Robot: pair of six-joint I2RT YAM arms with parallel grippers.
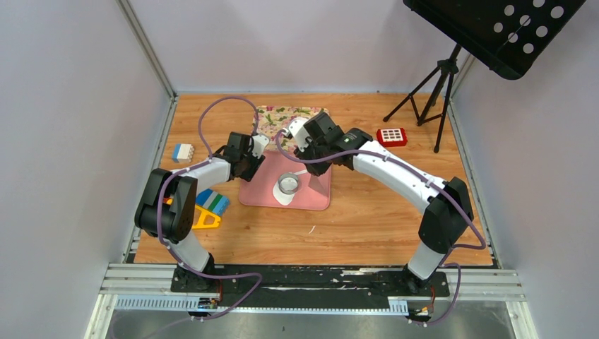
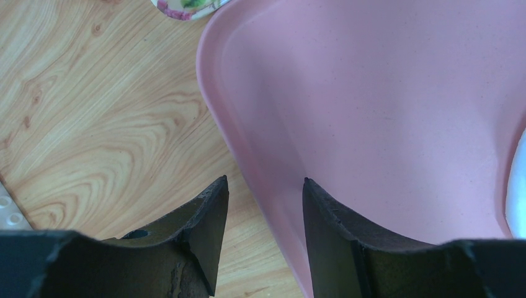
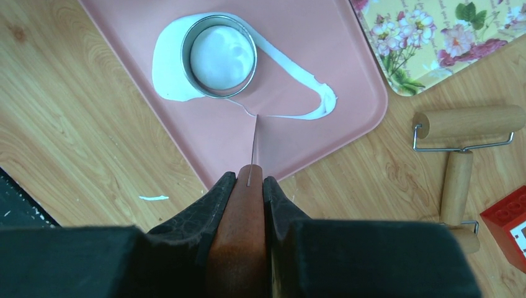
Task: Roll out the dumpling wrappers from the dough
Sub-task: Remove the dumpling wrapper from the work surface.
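Dough (image 3: pixel 167 77) lies flattened on the pink mat (image 3: pixel 304 31) in the middle of the counter (image 3: pixel 74 143), under a metal ring cutter (image 3: pixel 186 59). A round white wrapper (image 3: pixel 220 54) fills the ring, and a thin ragged strip (image 3: pixel 310 115) of the same dough curls from it toward the mat's corner. The right gripper (image 3: pixel 249 180) is clamped narrow on the brown handle of a tool (image 3: pixel 243 248). Its thin blade shows edge-on here but as a broad triangle from above, and whether the tip touches the strip cannot be told. The left gripper (image 2: pixel 265 186) stands partly open and holds nothing. One finger is over the bare wood and the other over the mat, with the mat's edge between them. A white patch at the right border of that view is cut off. From above, both arms hide their fingertips and the tool's handle. A rolling pin (image 3: pixel 462 124) lies beside the mat. A flowered tray (image 3: pixel 434 37) and a red block (image 3: pixel 505 226) run out of frame.
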